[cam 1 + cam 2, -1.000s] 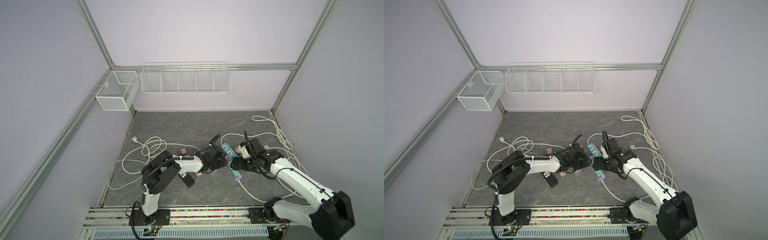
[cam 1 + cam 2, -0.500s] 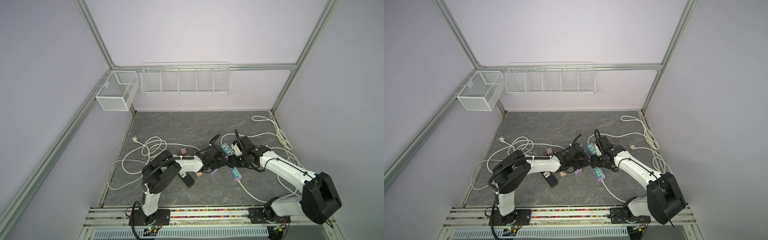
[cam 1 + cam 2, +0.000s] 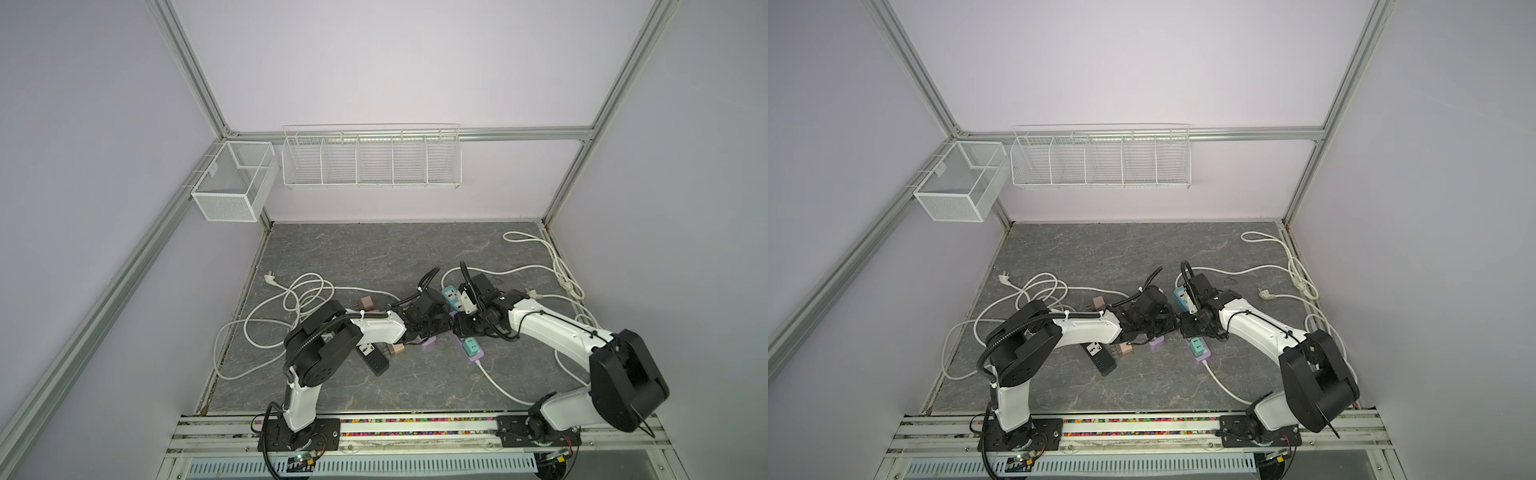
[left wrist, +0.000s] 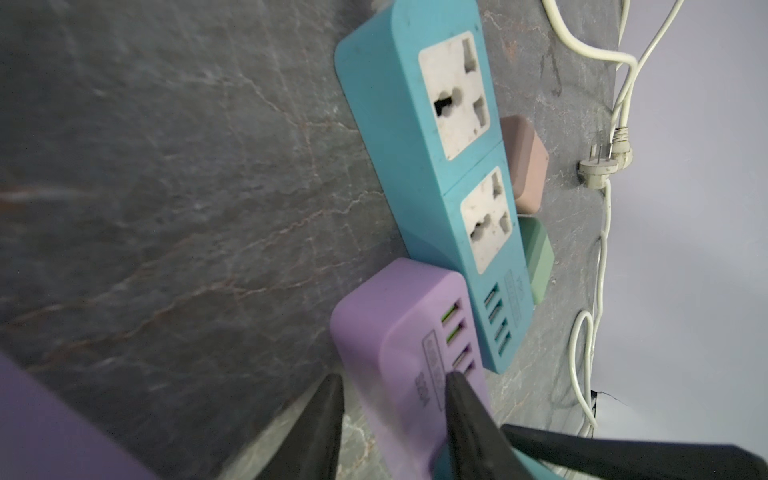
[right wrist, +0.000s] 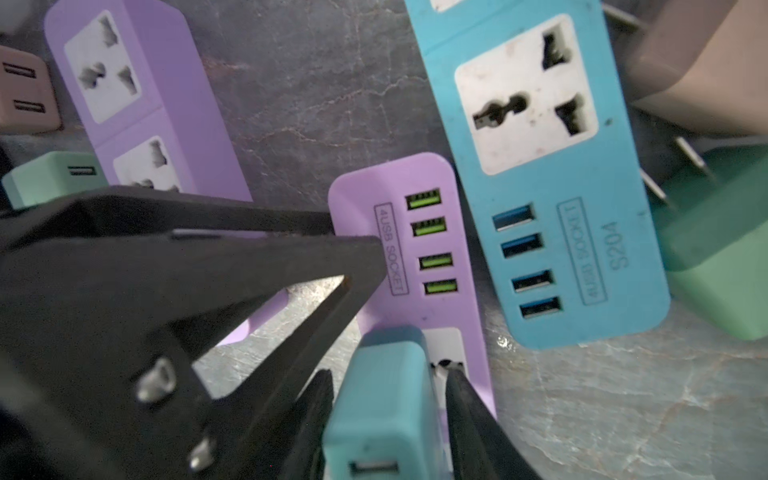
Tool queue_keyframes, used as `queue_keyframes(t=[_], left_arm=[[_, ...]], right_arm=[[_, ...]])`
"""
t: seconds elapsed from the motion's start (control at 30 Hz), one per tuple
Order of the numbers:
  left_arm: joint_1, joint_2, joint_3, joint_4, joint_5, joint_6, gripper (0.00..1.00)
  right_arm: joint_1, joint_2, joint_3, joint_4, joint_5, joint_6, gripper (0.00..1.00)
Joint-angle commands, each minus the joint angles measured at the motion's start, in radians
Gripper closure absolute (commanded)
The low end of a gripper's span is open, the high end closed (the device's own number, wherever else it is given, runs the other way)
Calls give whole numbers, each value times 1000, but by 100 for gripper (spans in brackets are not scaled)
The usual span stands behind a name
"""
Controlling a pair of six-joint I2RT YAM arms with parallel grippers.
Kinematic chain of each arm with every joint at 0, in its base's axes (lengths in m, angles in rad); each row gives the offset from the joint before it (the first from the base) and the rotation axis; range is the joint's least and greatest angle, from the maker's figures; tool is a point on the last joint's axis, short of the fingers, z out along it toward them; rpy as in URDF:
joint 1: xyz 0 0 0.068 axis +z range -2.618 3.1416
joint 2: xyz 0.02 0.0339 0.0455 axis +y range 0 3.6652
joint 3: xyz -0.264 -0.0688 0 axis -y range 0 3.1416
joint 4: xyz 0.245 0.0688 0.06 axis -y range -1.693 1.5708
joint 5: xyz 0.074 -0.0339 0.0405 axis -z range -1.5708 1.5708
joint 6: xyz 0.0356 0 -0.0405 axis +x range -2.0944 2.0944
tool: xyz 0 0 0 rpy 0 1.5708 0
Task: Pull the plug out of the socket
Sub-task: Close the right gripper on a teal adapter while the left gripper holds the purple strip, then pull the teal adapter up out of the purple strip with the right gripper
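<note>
1. The plug, a teal block, sits in a socket of the purple strip. It is near the middle of the table, a shade toward 3 o'clock.
2. In both top views the purple strip's long axis runs roughly from 11 to 5 o'clock. Its USB end is at 11, and its cord leaves at 5.
3. The left claw reaches in from 9 o'clock. It is clamped narrow across the USB end, one finger over the top face and the other at the 9 o'clock long edge, pinning the purple strip down.
4. The right claw comes in from about 3 o'clock. It stands narrow about the plug with a finger at each flank, which looks to me like a grip.
5. So the plug lies between the right claw's fingers, just on the 5 o'clock side of the left claw. The two claws nearly touch, and the right arm is the one placed to pull.
6. The pins go into the purple strip's face, so I reckon the pull wants to be straight up off the table, square to the long axis. A tug toward 3 o'clock might drag the purple strip out of the left claw or into the blue strip, which lies alongside and just beside it.
</note>
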Motion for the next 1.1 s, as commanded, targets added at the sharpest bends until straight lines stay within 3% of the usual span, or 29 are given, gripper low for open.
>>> queue_keyframes(t=[0.0,0.53,1.07], left_arm=[[4,34,-16,-11,-9,4,58],[-2,39,-96,13,5,-42,59],[-5,68,-106,-78,18,-17,63]], right_arm=[[10,20,0,28,3,-10,57],[22,12,17,3,57,-32,73],[61,12,63,-30,178,-38,75]])
